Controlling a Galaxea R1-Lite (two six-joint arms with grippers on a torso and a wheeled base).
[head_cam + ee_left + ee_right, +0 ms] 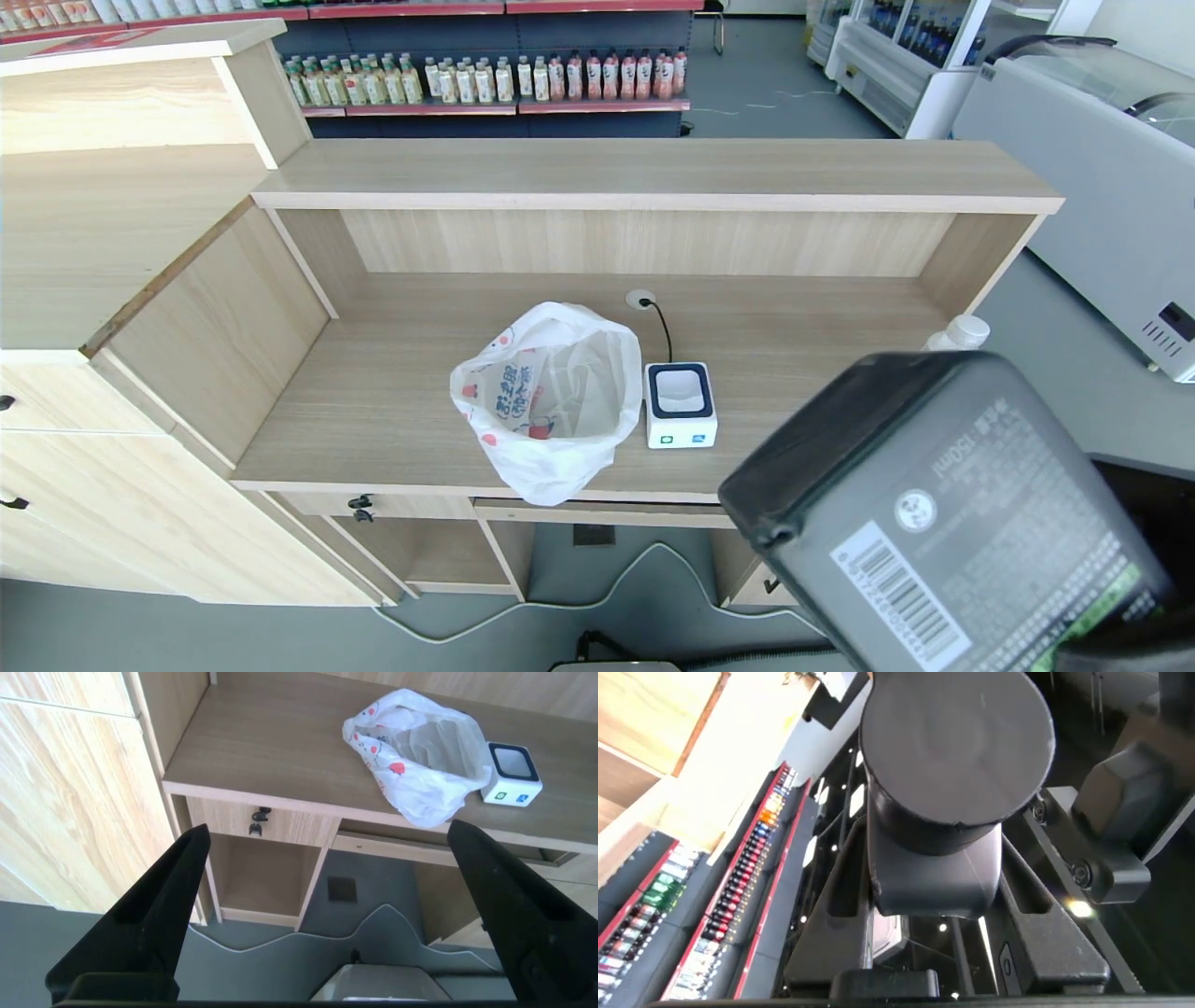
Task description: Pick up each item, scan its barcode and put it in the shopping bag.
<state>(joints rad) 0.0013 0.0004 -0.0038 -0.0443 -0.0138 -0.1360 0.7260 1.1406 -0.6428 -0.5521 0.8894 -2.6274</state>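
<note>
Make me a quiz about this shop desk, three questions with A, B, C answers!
1. Where is the scanner compared with the shopping bag? A. inside it B. right beside it C. under it
2. What colour is the bottle showing its barcode? A. pink B. black C. yellow
3. How is the left pincer? A. open and empty B. shut on a cup C. shut on the bag
Answers: B, it stands beside the bag; B, its body is dark; A, it is spread wide, nothing inside.
</note>
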